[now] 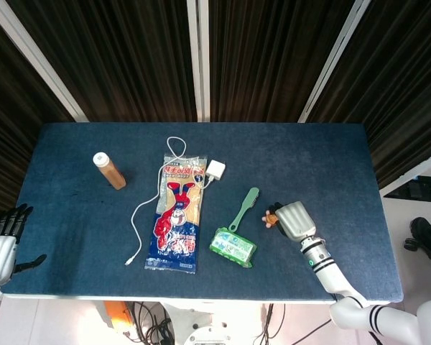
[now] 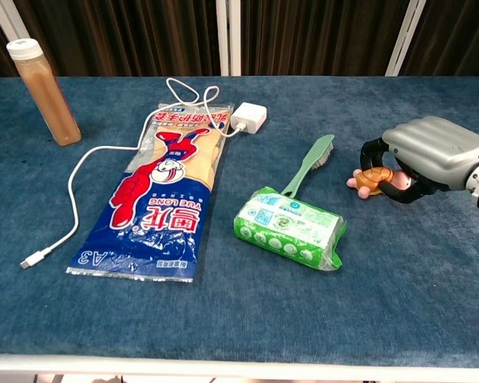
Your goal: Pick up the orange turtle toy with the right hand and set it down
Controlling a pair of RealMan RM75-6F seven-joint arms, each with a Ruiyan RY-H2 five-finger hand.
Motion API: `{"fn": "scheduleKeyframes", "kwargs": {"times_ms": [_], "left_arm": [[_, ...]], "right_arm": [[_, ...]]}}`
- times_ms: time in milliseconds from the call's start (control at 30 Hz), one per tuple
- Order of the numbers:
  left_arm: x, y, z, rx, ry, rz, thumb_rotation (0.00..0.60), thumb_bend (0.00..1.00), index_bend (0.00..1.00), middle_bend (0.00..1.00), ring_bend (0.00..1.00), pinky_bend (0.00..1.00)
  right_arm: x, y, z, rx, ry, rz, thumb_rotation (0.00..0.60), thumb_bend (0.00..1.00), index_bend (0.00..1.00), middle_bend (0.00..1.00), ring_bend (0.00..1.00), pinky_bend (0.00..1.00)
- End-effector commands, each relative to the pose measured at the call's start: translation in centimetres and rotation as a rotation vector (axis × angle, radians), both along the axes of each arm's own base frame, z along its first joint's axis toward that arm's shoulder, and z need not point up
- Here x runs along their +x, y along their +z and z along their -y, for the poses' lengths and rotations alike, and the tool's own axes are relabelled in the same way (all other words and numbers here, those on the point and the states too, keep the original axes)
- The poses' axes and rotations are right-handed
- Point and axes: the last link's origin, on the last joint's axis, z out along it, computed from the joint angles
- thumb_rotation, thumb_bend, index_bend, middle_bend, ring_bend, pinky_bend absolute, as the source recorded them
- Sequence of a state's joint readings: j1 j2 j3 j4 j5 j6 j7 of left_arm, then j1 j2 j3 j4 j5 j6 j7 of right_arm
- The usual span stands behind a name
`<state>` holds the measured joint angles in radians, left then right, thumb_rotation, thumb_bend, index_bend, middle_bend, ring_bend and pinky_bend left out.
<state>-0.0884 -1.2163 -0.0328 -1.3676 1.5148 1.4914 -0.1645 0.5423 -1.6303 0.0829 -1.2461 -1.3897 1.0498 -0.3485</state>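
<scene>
- Turtle (image 2: 368, 180), orange with pink feet, sits on the table (image 2: 431, 287) at its right side, just right of the brush (image 2: 306, 166).
- Right hand (image 2: 431, 155) lies palm-down over the turtle, its dark fingers (image 2: 373, 148) curled around the shell; the toy looks gripped (whether it is lifted off the cloth I cannot tell).
- In the head view the same hand (image 1: 293, 220) covers most of the turtle (image 1: 271, 217).
- Left hand (image 1: 1, 244) hangs off the table's left edge, fingers (image 1: 13, 218) spread, holding nothing.
- Wipes (image 2: 290, 226) lie in front of the brush, touching its handle end.
- Bag (image 2: 162, 199) lies left of centre, with a cable (image 2: 80, 171) and charger (image 2: 248, 118) beside it.
- Bottle (image 2: 43, 91) stands upright at far left.
</scene>
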Motion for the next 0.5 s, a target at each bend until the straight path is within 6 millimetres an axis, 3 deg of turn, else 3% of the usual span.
{"fn": "scheduleKeyframes", "kwargs": {"times_ms": [33,100,200,500], "left_arm": [[0.0,0.0,0.0,-0.001,-0.001,0.0,0.6,0.09,0.05,0.0,0.0,0.05],[0.1,0.0,-0.1,-0.002,-0.002,0.0,0.6,0.09,0.05,0.0,0.0,0.05],[0.2,-0.1,-0.1,-0.002,-0.002,-0.001,0.6,0.09,0.05,0.0,0.0,0.06],[0.2,0.0,-0.1,-0.004,0.002,-0.002,0.6,0.09,0.05,0.0,0.0,0.06]], "right_arm": [[0.0,1.4,-0.3,0.033,-0.022,-0.01,0.6,0.27,0.22,0.31,0.25,0.37],[0.2,2.0,-0.4,0.03,-0.024,-0.006,0.6,0.25,0.15,0.26,0.19,0.31],[0.5,2.8,-0.5,0.021,-0.023,-0.002,0.6,0.24,0.11,0.24,0.18,0.29],[1.3,2.9,-0.8,0.029,-0.002,-0.002,0.6,0.26,0.12,0.27,0.18,0.29]]}}
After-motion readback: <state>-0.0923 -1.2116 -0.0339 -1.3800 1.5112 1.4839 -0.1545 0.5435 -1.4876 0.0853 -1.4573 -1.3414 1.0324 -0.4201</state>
